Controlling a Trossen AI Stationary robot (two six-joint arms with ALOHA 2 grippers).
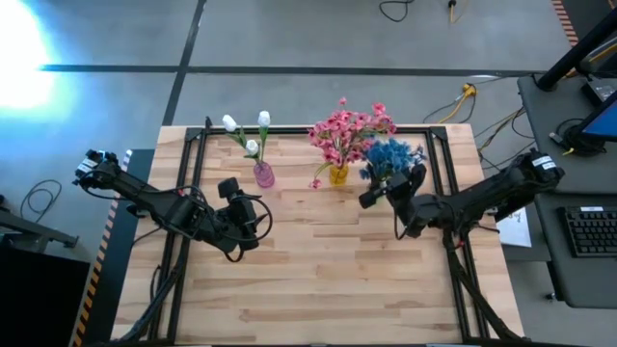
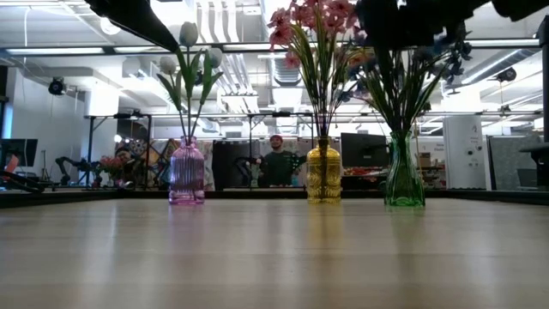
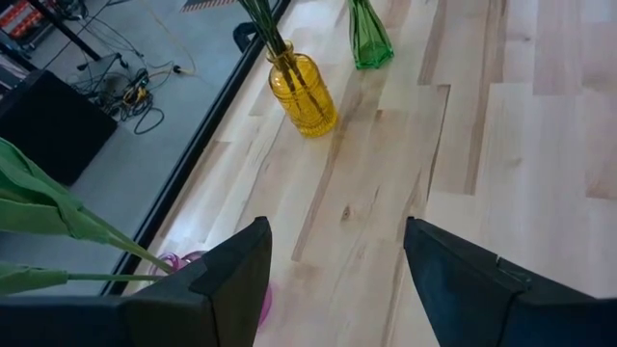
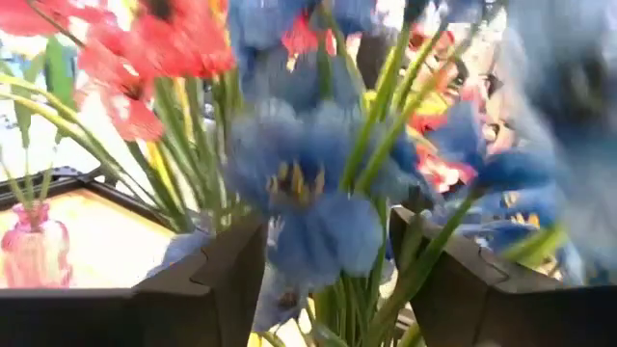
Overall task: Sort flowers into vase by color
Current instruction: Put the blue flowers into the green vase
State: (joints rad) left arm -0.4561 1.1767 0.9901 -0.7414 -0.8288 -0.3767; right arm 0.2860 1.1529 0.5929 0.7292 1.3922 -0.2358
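Three vases stand in a row near the table's far edge. The pink vase holds white buds, the yellow vase holds pink flowers, and the green vase holds blue flowers. My right gripper is open and level at the height of the blue blossoms, which fill the space just ahead of its fingers. My left gripper hangs open above the table, near the pink vase, with nothing between its fingers.
A black frame runs along the table's far and side edges. Bare wood lies across the middle and near half of the table. A person stands in the room beyond the far edge.
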